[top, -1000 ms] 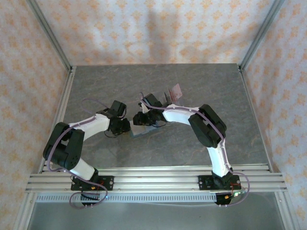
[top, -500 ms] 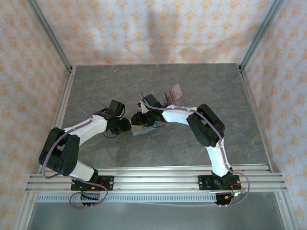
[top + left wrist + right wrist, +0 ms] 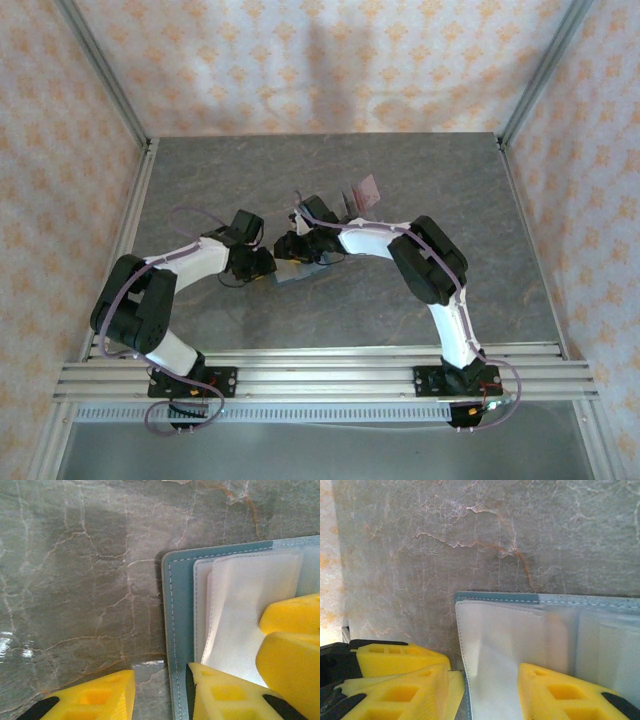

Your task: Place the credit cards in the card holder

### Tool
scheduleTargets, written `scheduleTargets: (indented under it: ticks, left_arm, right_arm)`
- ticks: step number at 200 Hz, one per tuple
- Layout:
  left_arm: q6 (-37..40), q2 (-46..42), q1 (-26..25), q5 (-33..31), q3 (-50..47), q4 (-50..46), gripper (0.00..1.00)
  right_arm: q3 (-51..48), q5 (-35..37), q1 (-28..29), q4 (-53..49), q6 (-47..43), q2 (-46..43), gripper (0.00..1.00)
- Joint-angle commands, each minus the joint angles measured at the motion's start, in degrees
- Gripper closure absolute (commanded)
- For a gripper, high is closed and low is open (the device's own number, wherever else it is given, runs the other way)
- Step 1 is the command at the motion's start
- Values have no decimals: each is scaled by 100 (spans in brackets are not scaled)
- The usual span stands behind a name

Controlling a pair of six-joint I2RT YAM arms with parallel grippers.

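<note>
Well, I see the card holder [image 3: 179,610] lying open in the middle of the table [image 3: 460,300]; my left gripper [image 3: 160,694] is spread astride its edge, my right gripper [image 3: 482,687] spread over its clear sleeve [image 3: 510,640].

From high behind me, one camera overlooked the table [image 3: 250,170]; both wrist cameras sat close above the card holder [image 3: 177,605].
</note>
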Motion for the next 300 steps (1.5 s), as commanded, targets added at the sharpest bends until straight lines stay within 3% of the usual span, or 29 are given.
scheduleTargets:
  ticks: [1,37,101,300]
  left_arm:
    - [-32,64,-122,162,111,324,67]
    - [-98,136,-162,218,74,471,68]
    - [-203,-112,-207,0,11,295,81]
    - [-457,-285,-479,-19,-317,800,81]
  right_arm:
    - [51,38,0,70,42,182,58]
    - [91,-2,-2,67,58,229,58]
    - [120,-68,-9,66,91,326,57]
    - [140,-210,-17,136,166,405,57]
